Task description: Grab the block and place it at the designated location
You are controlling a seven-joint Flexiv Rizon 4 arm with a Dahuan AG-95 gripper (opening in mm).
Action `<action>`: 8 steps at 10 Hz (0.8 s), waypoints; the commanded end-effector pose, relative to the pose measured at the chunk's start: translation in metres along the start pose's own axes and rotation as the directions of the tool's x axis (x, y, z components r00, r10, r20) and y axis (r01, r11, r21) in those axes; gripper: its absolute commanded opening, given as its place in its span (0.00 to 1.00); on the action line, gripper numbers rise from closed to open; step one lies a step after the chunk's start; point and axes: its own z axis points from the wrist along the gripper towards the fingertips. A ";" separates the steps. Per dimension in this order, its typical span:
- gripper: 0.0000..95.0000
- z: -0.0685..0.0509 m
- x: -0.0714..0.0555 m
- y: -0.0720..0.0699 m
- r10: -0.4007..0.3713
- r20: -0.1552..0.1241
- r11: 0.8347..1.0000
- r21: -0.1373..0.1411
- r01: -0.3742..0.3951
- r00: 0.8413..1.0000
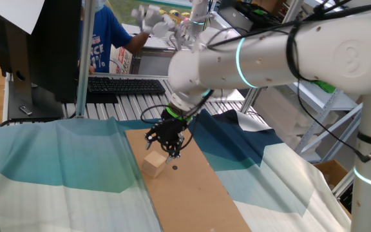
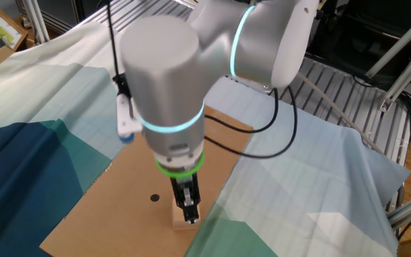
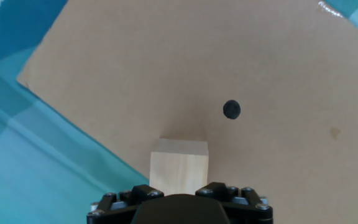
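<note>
The block [image 1: 153, 164] is a pale tan wooden cube that rests on the brown cardboard [image 1: 195, 193]. The black dot [image 1: 174, 167] lies just to its right, apart from it. My gripper [image 1: 171, 152] hangs just above and behind the block, its jaws spread, holding nothing. In the other fixed view the gripper [image 2: 189, 209] overlaps the block [image 2: 180, 223], and the dot [image 2: 155, 198] is to the left. In the hand view the block [image 3: 179, 163] is straight ahead at bottom centre, the dot [image 3: 231, 110] is up and to the right, and my fingers show at the bottom edge, on both sides of the block.
Teal and blue cloth [image 1: 63, 161] covers the table around the cardboard. A keyboard [image 1: 124, 85], a monitor [image 1: 40, 45] and a person in a blue shirt [image 1: 105, 35] are at the back. A metal rack [image 2: 348, 78] stands beyond the cloth.
</note>
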 end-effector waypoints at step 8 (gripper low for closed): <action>0.80 0.000 0.001 0.000 0.019 0.026 0.997 0.073 -0.021 0.999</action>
